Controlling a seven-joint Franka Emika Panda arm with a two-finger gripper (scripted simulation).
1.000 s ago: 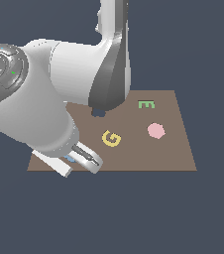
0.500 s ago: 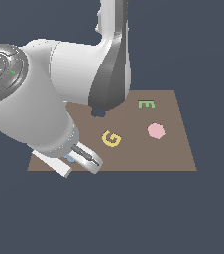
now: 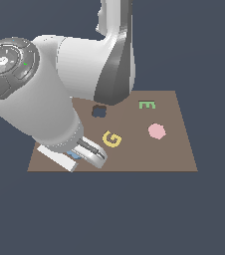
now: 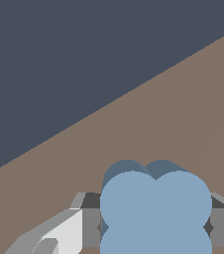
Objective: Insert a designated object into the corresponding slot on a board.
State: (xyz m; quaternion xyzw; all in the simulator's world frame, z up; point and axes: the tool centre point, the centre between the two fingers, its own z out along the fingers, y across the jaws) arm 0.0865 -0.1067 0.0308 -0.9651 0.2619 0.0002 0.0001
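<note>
The light-blue lobed piece (image 4: 156, 208) sits between my two fingers (image 4: 90, 223) in the wrist view, and the pads touch its sides. My gripper (image 3: 77, 155) is low at the brown board's (image 3: 149, 154) near corner on the exterior view's left, and only a sliver of the blue piece (image 3: 74, 155) shows there under the hand. The lobed dark slot (image 3: 99, 111) lies farther back on the board, just clear of my arm. I cannot tell whether the piece rests on the board or is lifted.
A yellow G (image 3: 112, 139), a pink rounded piece (image 3: 157, 131) and a green E (image 3: 147, 104) lie on the board. My bulky arm covers the board's back left part. The board's edge (image 4: 109, 104) runs diagonally across the wrist view.
</note>
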